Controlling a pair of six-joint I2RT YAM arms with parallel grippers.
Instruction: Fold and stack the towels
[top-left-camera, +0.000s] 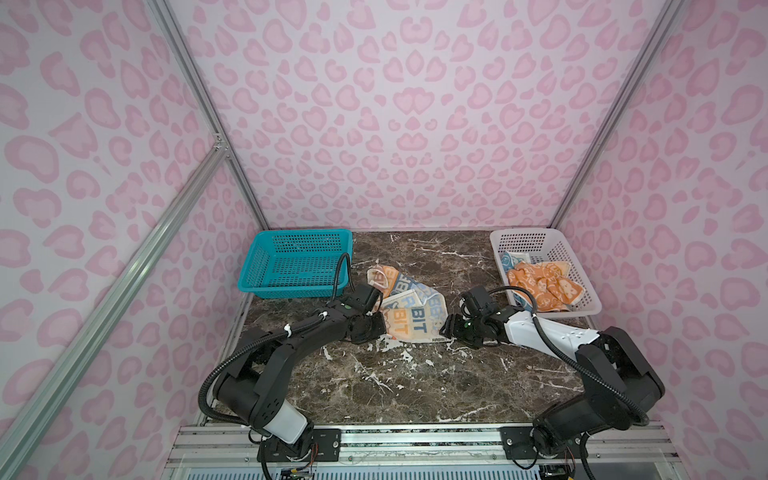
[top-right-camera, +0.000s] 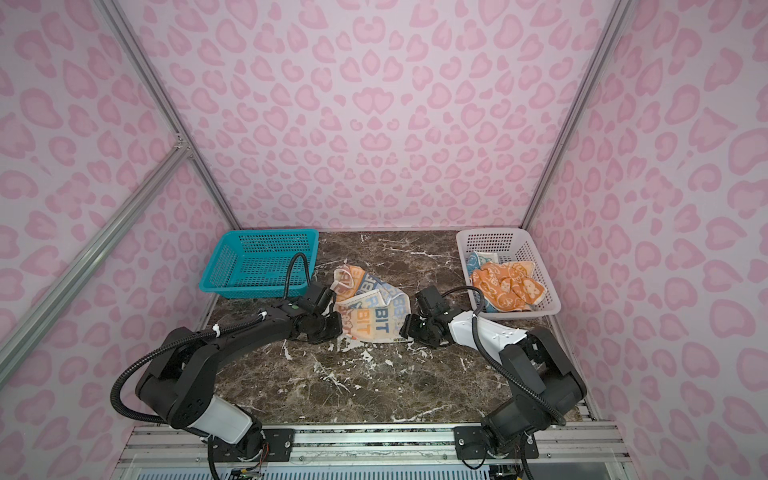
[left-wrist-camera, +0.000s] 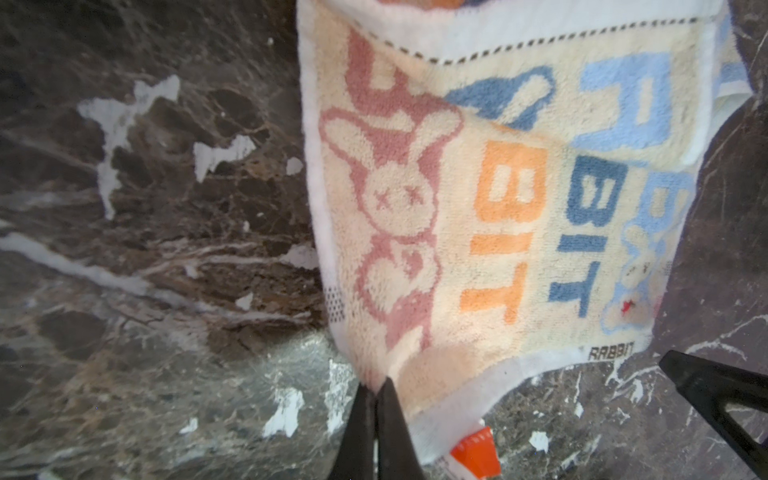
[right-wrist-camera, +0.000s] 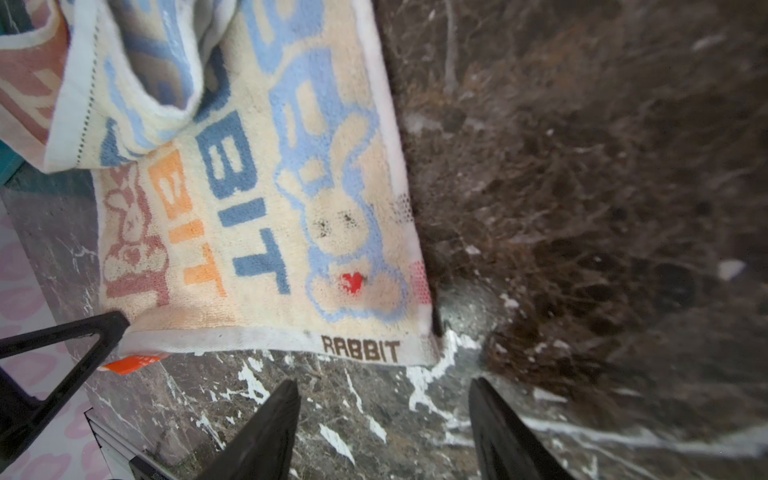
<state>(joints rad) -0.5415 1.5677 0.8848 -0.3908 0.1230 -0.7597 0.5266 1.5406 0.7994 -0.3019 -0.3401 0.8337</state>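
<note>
The cream towel (top-left-camera: 409, 316) lies partly spread on the marble desk (top-left-camera: 415, 374) between the two arms. Its far portion is bunched and folded over itself. The left hand (left-wrist-camera: 376, 395) is pinched tight on the towel's near left corner, jaws closed on the white hem. The right hand (right-wrist-camera: 384, 386) stands wide and holds nothing. Its fingertips are just short of the near right corner, beside the printed "RABBIT" label (right-wrist-camera: 360, 348), apart from the cloth. The orange towel (top-left-camera: 540, 286) lies crumpled in the white basket (top-left-camera: 523, 241) at the far right, over the blue towel (top-left-camera: 509, 259). The teal basket (top-left-camera: 299, 233) sits at the far left.
</note>
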